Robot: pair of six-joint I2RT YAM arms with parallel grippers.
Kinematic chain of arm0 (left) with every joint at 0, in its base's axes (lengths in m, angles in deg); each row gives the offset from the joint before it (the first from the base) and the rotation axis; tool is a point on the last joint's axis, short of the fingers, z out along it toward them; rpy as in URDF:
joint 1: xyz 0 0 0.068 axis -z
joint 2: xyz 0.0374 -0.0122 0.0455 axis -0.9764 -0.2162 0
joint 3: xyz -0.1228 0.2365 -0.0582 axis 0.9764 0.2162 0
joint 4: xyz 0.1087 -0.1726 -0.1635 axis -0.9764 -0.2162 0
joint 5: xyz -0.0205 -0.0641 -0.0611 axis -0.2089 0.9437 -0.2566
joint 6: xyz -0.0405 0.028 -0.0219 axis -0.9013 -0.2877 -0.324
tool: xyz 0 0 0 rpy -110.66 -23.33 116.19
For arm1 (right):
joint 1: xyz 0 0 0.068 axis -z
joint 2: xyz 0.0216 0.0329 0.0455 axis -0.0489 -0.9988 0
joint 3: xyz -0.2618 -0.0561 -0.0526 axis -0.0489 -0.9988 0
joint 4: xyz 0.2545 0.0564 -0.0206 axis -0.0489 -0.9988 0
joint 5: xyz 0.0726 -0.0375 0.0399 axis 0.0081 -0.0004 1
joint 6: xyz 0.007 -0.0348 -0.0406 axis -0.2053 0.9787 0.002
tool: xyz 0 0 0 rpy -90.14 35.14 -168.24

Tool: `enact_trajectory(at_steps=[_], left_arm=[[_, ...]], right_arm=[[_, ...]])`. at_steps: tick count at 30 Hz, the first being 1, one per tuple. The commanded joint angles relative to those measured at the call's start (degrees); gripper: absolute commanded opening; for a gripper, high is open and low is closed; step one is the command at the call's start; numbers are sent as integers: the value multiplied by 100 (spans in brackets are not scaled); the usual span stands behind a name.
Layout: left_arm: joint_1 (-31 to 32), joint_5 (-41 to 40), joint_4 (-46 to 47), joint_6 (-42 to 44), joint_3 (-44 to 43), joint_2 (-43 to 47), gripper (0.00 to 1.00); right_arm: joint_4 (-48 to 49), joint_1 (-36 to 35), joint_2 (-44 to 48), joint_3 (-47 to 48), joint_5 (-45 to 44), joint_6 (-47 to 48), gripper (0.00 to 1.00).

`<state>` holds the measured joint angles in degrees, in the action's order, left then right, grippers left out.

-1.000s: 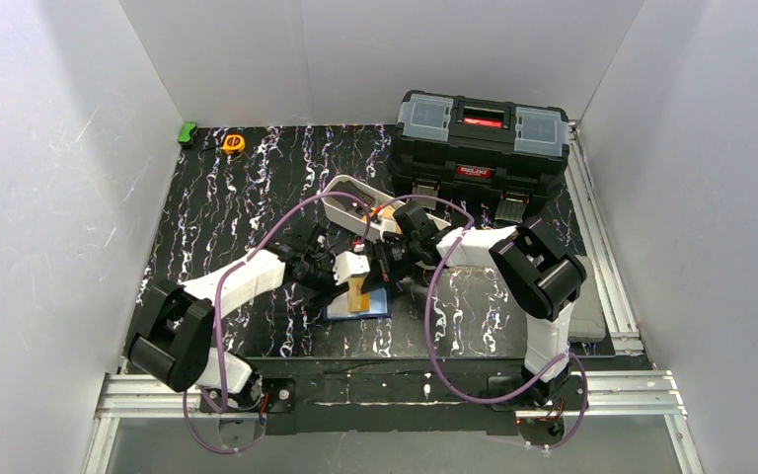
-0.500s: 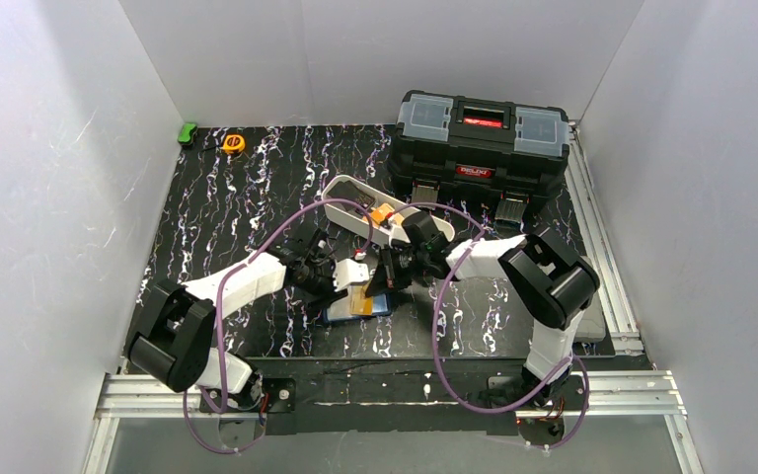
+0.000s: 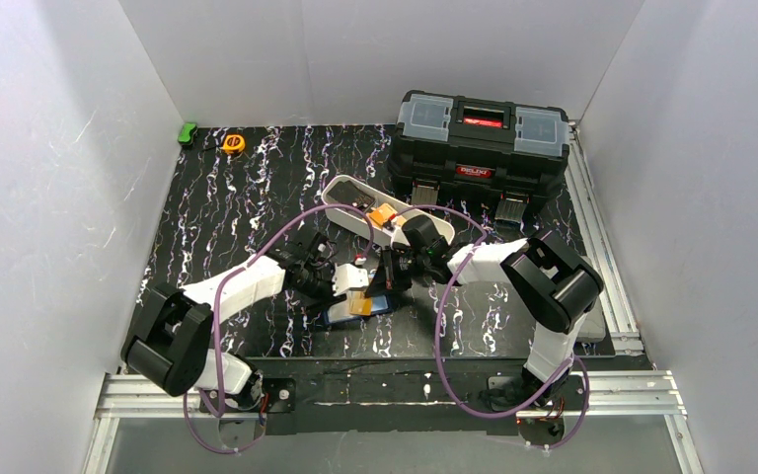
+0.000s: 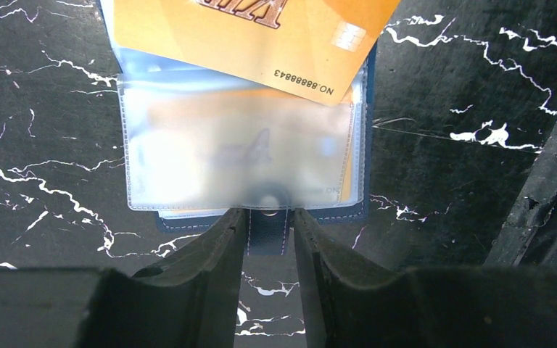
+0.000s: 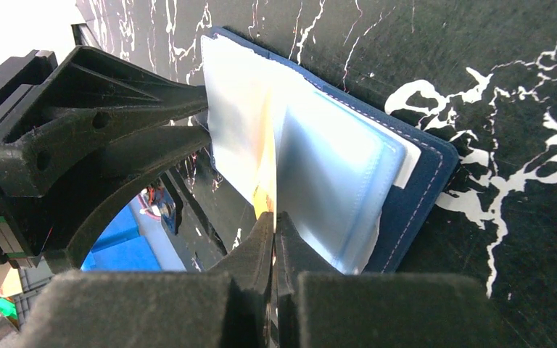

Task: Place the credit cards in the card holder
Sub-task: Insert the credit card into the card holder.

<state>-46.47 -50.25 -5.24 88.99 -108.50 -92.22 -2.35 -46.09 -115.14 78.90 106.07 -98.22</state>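
1. The card holder [image 5: 417, 174] lies open on the black marbled table [image 4: 442, 181], front-centre between my arms, so its clear sleeves [image 4: 239, 152] are exposed.
2. My right gripper [image 5: 274, 225] is clamped on the orange credit card [image 4: 246, 36], whose far edge sits among the sleeves, ready to feed in, I judge.
3. My left gripper [image 4: 267, 243] straddles the snap tab [image 4: 267, 230], likely to steady the holder, but I cannot tell if it pinches.
4. Count: one holder and one sure card — a blurred orange shape behind a sleeve may be a second. Farther back — one white tray [image 3: 347, 202], one toolbox [image 3: 482, 143], one tape measure [image 3: 233, 143].

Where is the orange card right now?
In the top view the orange card is near the front middle of the table, pinched by the right gripper right over the open card holder.
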Motion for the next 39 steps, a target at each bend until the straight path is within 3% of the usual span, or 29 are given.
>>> enact_trajectory(at_steps=[1, 30, 39], left_arm=[[72, 198, -290, 128, 161, 132, 30], [74, 168, -434, 194, -6, 70, 27], [77, 236, -465, 203, -68, 58, 26]], right_arm=[[-27, -21, -135, -10, -193, -128, 1], [-86, 11, -705, 249, 1148, 529, 1], [-939, 51, -755, 382, 1321, 700, 1]])
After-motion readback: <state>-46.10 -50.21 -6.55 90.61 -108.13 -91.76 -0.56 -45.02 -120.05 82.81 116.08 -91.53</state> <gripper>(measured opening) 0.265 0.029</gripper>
